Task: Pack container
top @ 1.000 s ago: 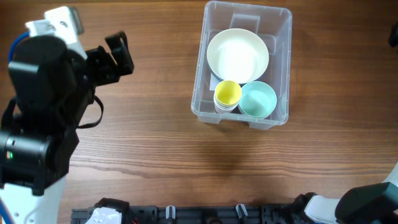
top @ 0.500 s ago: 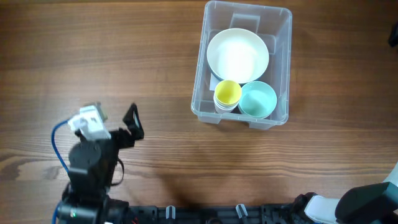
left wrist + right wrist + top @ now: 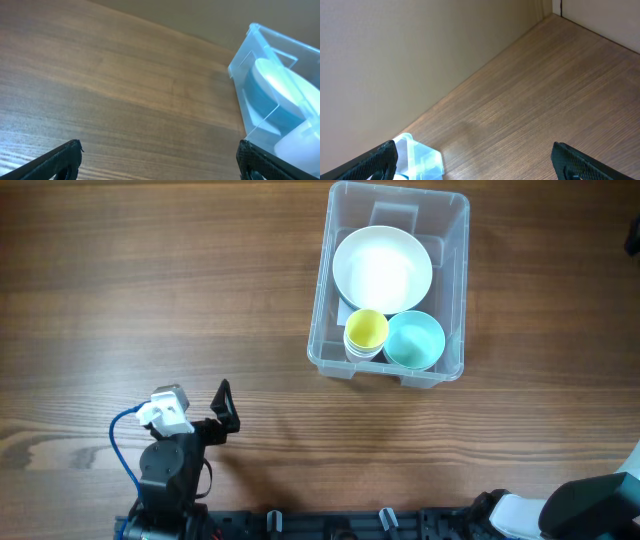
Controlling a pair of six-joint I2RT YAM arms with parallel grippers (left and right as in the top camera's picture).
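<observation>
Left hand (image 3: 224,408), spread wide, is drawn further into the lower left; the clear rectangular plastic container (image 3: 446,240) is unmoved on the grained wooden bench (image 3: 200,280).

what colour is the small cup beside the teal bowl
The cup is yellow inside with a white outer wall; the overhead view shows it best.

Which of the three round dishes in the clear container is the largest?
The white bowl in the container; the yellow cup and teal bowl beside it are clearly smaller.
</observation>
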